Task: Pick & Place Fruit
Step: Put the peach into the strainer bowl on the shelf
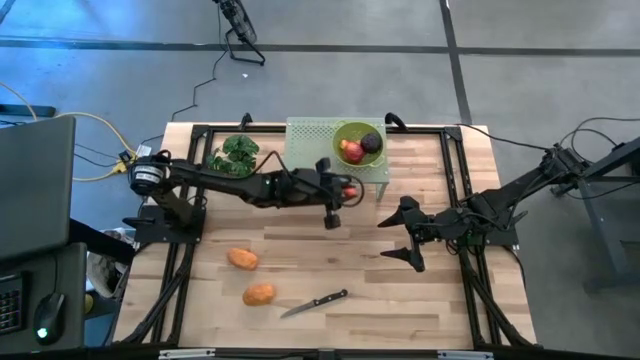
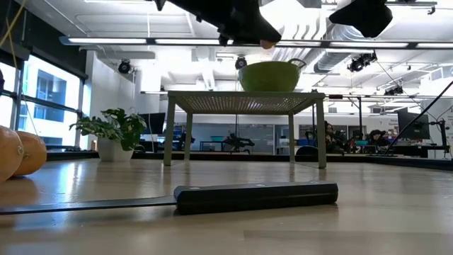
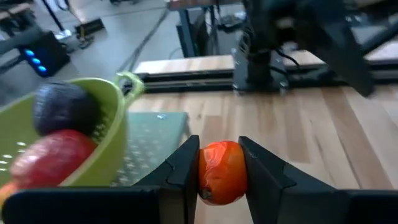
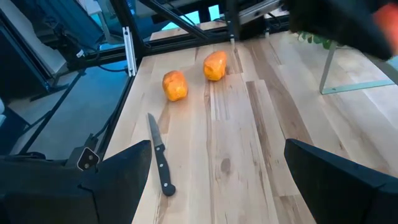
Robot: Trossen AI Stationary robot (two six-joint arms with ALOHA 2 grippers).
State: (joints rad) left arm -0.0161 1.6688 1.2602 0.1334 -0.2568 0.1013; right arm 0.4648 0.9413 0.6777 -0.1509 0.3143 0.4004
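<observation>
The left pincer [image 3: 222, 177] is holding a small orange-red fruit [image 3: 222, 172] clamped between its two fingers, high off the wooden surface [image 1: 330, 260], just beside the green colander bowl [image 1: 345, 131]. That bowl is sitting on top of a small pale-green perforated stand [image 1: 310, 140] at the far edge of the surface. A red round fruit [image 1: 351, 152] and a dark purple one [image 1: 371, 143] are already lying inside it.

By my reading, the step in hand is the carry: the fruit is lifted and is nearly at the bowl, but not yet over it. From the left wrist view the bowl's rim and handle [image 3: 127, 81] are showing off to one side of the gripped fruit. The next move, I would judge, calls for shifting the pincer sideways until it is above the bowl's opening, clearing the rim, and only then loosening the fingers so the fruit drops among the others without bouncing out.

Two larger orange oval fruits [image 1: 242, 258] [image 1: 259, 294] are waiting on the near left part of the surface, well apart from the bowl, with a black-handled knife [image 1: 314, 303] lying just beside them. A green leafy bunch [image 1: 236, 154] is sitting near the stand.

The right pincer [image 1: 402, 238] is hanging spread wide and empty above the right part of the surface.
</observation>
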